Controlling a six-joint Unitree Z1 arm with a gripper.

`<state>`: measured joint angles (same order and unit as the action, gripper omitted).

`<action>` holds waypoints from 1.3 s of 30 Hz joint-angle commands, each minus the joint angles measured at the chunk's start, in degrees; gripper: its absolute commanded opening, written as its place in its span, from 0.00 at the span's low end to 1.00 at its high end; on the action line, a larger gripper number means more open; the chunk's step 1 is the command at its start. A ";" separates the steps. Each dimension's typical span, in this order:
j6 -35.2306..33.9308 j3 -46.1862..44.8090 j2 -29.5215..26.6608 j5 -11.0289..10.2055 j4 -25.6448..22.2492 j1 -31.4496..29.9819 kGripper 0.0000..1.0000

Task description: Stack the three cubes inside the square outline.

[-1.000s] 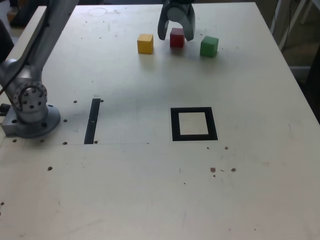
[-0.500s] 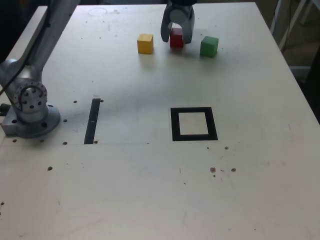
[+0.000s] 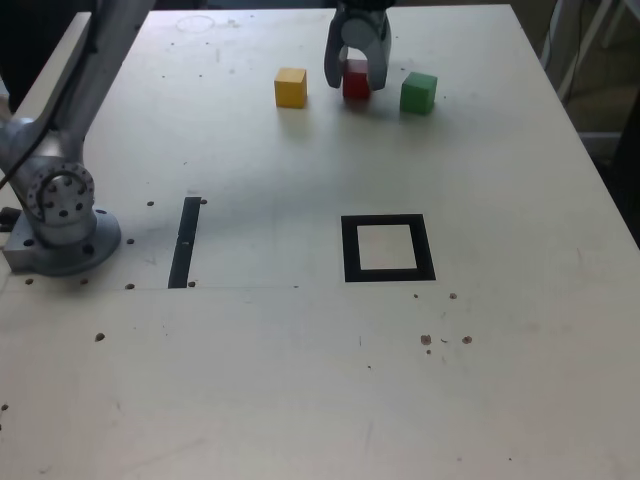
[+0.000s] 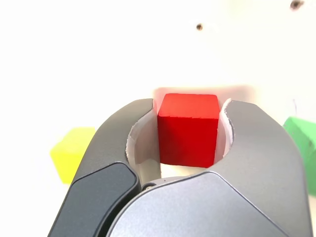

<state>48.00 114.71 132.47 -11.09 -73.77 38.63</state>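
The gripper (image 3: pixel 356 72) stands over the far part of the white table (image 3: pixel 300 380), near its far edge, and its two dark jaws are clamped on the red cube (image 3: pixel 356 80), one jaw on each side of it. In the wrist view the red cube (image 4: pixel 188 129) sits between the curved grey fingers (image 4: pixel 256 148) and both inner pads touch its sides; I cannot tell if the cube rests on the table or is a little above it. The yellow cube (image 3: pixel 291 87) lies beside it toward the exterior view's left, and the green cube (image 3: pixel 419 92) lies beside it toward the exterior view's right; both are apart from the gripper and stand on the table. The three cubes make a row along the far edge. The square outline (image 3: pixel 387 248) of black tape lies near the middle of the table, well apart from the cubes, and its pale centre holds nothing. A thin black strip (image 3: pixel 185 241) lies toward the left edge in the exterior view, next to the arm's round grey base (image 3: pixel 62 215).
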 commanded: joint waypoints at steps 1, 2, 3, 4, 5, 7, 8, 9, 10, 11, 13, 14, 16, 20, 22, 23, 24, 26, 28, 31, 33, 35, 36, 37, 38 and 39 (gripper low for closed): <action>-0.41 0.34 -2.55 -0.19 -0.90 -0.57 0.35; -0.53 0.43 -3.16 -0.26 -1.26 -0.75 0.34; -0.59 0.50 -3.74 -0.28 -1.61 -0.94 0.34; -0.62 0.57 -4.51 -0.26 -2.03 -1.20 0.33; -0.63 0.60 -5.12 -0.23 -2.33 -1.43 0.33; -0.64 0.51 -6.56 -0.18 -2.90 -1.98 0.33; -0.66 0.43 -7.40 -0.15 -3.20 -2.28 0.33; -0.68 0.37 -8.32 -0.15 -3.55 -2.60 0.33; -0.72 0.30 -9.34 -0.15 -3.93 -2.90 0.33; -0.76 0.25 -10.43 -0.13 -4.37 -3.18 0.33; -0.85 0.09 -12.78 0.06 -5.39 -3.65 0.33; -0.89 -0.07 -14.02 0.27 -5.94 -3.81 0.33; -1.12 -0.77 -16.71 0.79 -7.03 -4.08 0.33; -2.82 -4.22 -22.64 2.28 -8.41 -5.18 0.33; -4.71 -6.54 -25.37 2.78 -8.77 -6.71 0.33; -6.29 -8.10 -26.90 3.08 -8.90 -8.17 0.33; -7.60 -9.19 -27.81 3.27 -9.00 -9.50 0.33; -10.49 -11.23 -29.16 3.70 -9.14 -12.50 0.33; -13.54 -13.12 -30.03 4.25 -9.18 -15.68 0.33; -18.41 -15.63 -30.69 5.14 -9.22 -20.46 0.33; -21.96 -17.05 -30.89 5.65 -9.28 -23.78 0.33; -25.94 -18.14 -30.90 6.04 -9.31 -27.27 0.33; -28.03 -18.56 -30.85 6.13 -9.31 -29.06 0.33; -30.20 -18.95 -30.77 6.18 -9.30 -30.81 0.33; -32.38 -19.31 -30.64 6.22 -9.24 -32.52 0.33; -34.48 -19.57 -30.44 6.24 -9.18 -34.15 0.33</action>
<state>16.28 95.29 101.96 -4.93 -83.00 5.81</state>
